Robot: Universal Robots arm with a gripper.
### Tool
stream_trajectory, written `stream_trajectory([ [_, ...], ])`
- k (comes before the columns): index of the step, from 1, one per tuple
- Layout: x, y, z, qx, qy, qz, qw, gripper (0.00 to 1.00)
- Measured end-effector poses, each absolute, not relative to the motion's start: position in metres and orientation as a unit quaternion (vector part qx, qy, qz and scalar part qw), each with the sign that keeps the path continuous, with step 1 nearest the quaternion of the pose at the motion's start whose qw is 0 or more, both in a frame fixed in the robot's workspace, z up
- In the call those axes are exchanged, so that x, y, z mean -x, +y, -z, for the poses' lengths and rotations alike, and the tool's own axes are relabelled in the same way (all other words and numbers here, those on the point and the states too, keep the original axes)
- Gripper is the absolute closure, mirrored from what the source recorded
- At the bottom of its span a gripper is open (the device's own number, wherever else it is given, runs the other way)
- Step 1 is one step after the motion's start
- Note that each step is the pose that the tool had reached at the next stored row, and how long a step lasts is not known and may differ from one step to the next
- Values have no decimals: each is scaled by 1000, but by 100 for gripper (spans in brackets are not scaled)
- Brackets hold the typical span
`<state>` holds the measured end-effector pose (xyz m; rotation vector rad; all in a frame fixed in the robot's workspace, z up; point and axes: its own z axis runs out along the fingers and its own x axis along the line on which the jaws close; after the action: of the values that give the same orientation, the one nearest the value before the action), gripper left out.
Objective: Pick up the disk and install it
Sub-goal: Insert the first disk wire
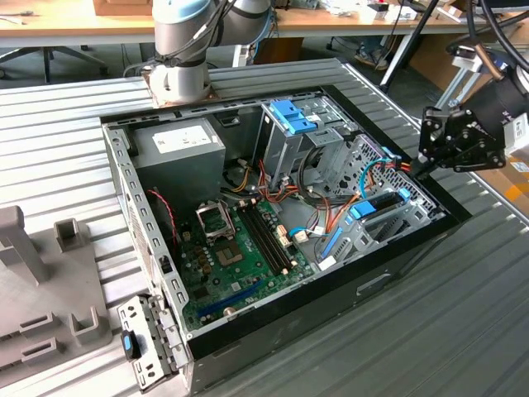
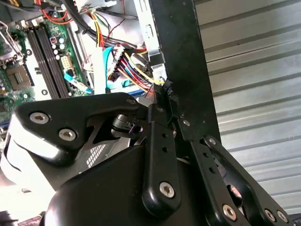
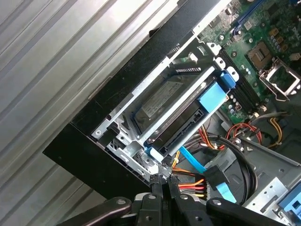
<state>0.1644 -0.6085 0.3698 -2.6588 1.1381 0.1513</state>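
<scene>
Claw (image 1: 417, 169): black metal linkage with bolted joints and two fingers. The tips are pinched narrow and I see a black wire plug between them in both wrist views (image 2: 164, 90) (image 3: 162, 181).
Claw position: over the rim of the case (image 1: 397, 273), at the exterior view's right, just above a bundle of wires (image 3: 190, 186).
Disk (image 3: 162, 101): one flat grey metal rectangle with a pale label. It sits inside a bare steel bay in the case corner nearest the claw, apart from the tips.
Disk frame: bare grey steel with a blue tab at one end. In the exterior view the disk (image 1: 382, 203) lies low in the case at that view's right.
Label text: I can't make any out.
Wires: red, orange and yellow strands, plus one flat blue cable (image 3: 193, 162).
Case: black shell, side open, with one green circuit board (image 1: 240, 265) on its floor.
Power box (image 1: 178, 145): one, grey metal, with a white label.
Cage latch (image 1: 291, 114): one, blue plastic, on top of a tall grey cage.
Table (image 1: 463, 331): ribbed grey metal.
</scene>
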Motion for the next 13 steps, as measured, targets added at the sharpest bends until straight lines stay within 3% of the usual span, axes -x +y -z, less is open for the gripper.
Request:
stream_trajectory([
  [13, -152, -609, -370, 900, 416, -48, 124, 83],
])
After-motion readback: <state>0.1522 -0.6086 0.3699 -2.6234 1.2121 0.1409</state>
